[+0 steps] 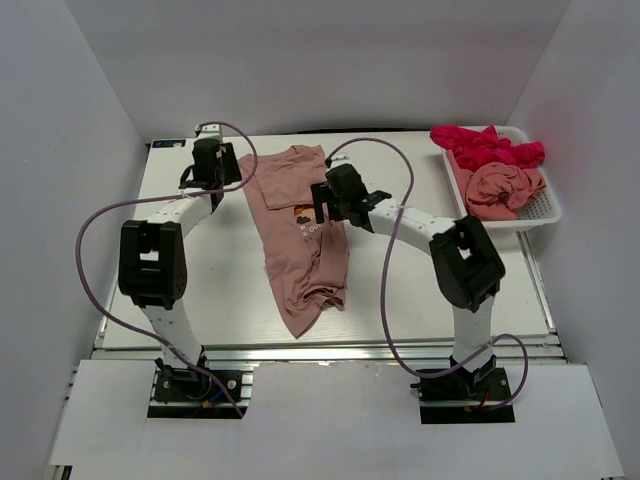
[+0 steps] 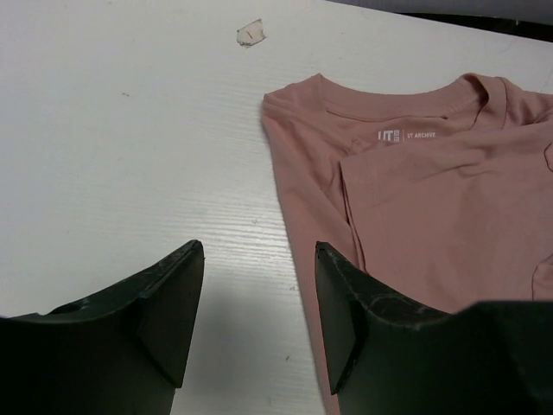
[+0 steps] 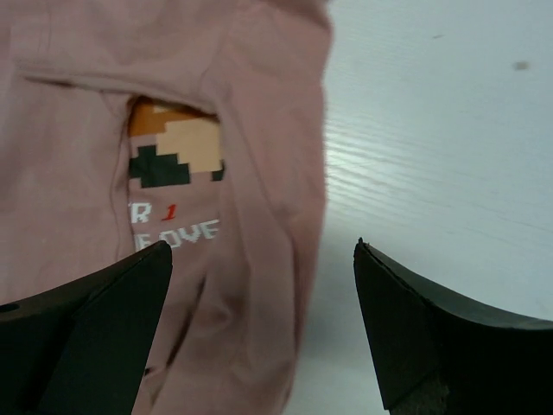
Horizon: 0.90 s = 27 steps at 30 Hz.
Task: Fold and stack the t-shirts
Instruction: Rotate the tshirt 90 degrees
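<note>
Left fingers (image 2: pixel 168 303) are spread and empty over the bench (image 2: pixel 130 156), beside the salmon t-shirt (image 1: pixel 300 240) collar. Only this wrist view shows its neck label (image 2: pixel 406 136). Right fingers (image 3: pixel 112 320), spread wide, straddle the shirt's edge, showing its pixel print (image 3: pixel 173 151). Only the overhead view shows the basket (image 1: pixel 545 212) holding more t-shirts (image 1: pixel 490 165).

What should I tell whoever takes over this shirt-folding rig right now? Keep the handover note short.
Left gripper: open, empty, over the shoulder edge of the pink t-shirt, by its collar.
Right gripper: open, empty, above that shirt's other edge, near the chest print.
Things: the pink t-shirt lies on the table, sides partly folded in, near end bunched. A magenta-red t-shirt and a second pink t-shirt sit crumpled in the white basket.
Done: first fold only begun, nothing stacked.
Left: finish this fold, then fold the basket shirts and stack all.
</note>
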Each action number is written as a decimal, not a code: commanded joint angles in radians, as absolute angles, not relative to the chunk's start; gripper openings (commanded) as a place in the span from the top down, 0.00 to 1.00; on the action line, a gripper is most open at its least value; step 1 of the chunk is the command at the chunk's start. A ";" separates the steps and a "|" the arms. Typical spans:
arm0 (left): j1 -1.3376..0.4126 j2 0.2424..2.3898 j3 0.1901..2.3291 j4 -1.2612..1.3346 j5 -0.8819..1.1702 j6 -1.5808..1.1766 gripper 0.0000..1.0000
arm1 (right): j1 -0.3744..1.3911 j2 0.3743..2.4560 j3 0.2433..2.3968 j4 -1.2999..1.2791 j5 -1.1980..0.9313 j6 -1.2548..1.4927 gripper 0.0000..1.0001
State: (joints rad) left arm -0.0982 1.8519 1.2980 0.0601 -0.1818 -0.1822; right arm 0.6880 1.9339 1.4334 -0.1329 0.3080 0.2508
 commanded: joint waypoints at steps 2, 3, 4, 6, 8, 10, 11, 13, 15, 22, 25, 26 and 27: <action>-0.094 1.943 1.415 0.066 -0.129 -0.173 0.36 | 0.699 1.973 1.490 -0.137 0.148 0.247 0.11; -0.094 1.968 1.440 0.052 -0.123 -0.173 0.36 | 0.703 1.965 1.473 -0.129 0.129 0.255 0.11; -0.094 1.994 1.465 0.038 -0.103 -0.175 0.37 | 0.706 1.941 1.453 -0.121 0.118 0.256 0.11; -0.094 2.040 1.500 0.029 -0.071 -0.172 0.37 | 0.727 1.902 1.382 -0.114 0.153 0.244 0.11; -0.094 2.057 1.500 0.064 -0.022 -0.149 0.37 | 0.739 1.852 1.327 -0.130 0.182 0.219 0.11; -0.095 2.081 1.522 0.063 -0.012 -0.137 0.36 | 0.752 1.797 1.283 -0.166 0.181 0.218 0.11; -0.095 2.097 1.538 0.051 -0.011 -0.135 0.36 | 0.753 1.781 1.269 -0.175 0.184 0.227 0.11; -0.095 2.131 1.595 0.006 -0.012 -0.152 0.36 | 0.764 1.731 1.246 -0.199 0.183 0.248 0.11; -0.095 2.167 1.614 0.005 -0.002 -0.163 0.37 | 0.781 1.704 1.224 -0.216 0.186 0.267 0.11; -0.124 2.210 1.620 0.022 0.052 -0.158 0.37 | 0.818 1.664 1.255 -0.304 0.268 0.247 0.11; -0.138 2.262 1.687 0.005 0.077 -0.149 0.37 | 0.822 1.669 1.262 -0.279 0.245 0.247 0.11; -0.143 2.278 1.730 -0.003 0.077 -0.144 0.36 | 0.827 1.672 1.267 -0.276 0.247 0.248 0.11; -0.152 2.292 1.752 -0.029 0.077 -0.141 0.37 | 0.831 1.675 1.275 -0.276 0.248 0.249 0.11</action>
